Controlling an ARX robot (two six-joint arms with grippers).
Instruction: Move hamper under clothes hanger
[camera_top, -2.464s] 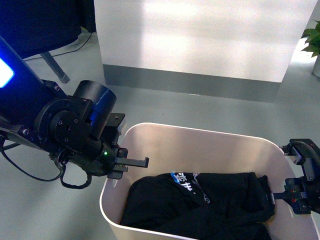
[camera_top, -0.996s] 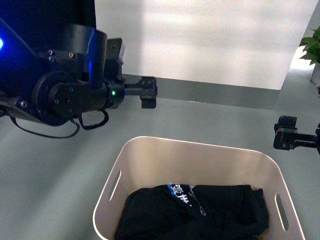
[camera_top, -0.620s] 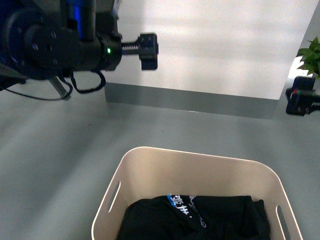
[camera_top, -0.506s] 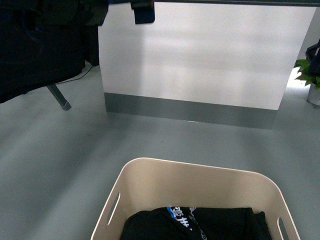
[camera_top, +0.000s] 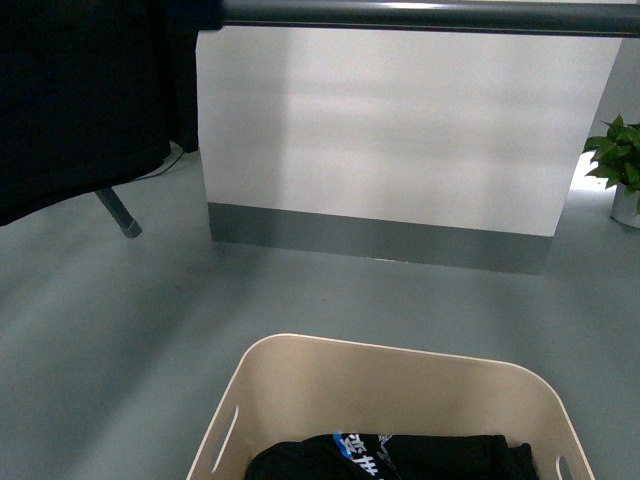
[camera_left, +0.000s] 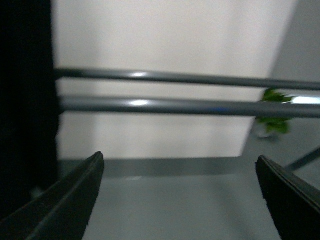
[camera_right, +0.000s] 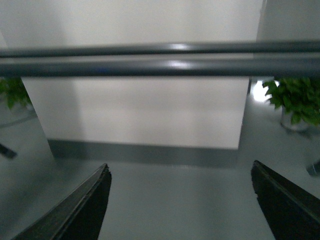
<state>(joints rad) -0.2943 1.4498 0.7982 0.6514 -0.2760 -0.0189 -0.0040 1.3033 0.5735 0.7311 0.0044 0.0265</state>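
Now both arms raised level with the clothes hanger (camera_top: 420, 14) bar, jaws of each spread open, empty.

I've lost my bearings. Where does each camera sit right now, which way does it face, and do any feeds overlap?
Front view: on the body, looking forward and down at the hamper, the white wall and the clothes hanger bar overhead; part of the left arm shows at the top left.
Left wrist view: behind the open left gripper, facing the hanger bars and wall.
Right wrist view: behind the open right gripper, facing the same bars.
Shared: all three show the hanger bar, the wall and the potted plant.
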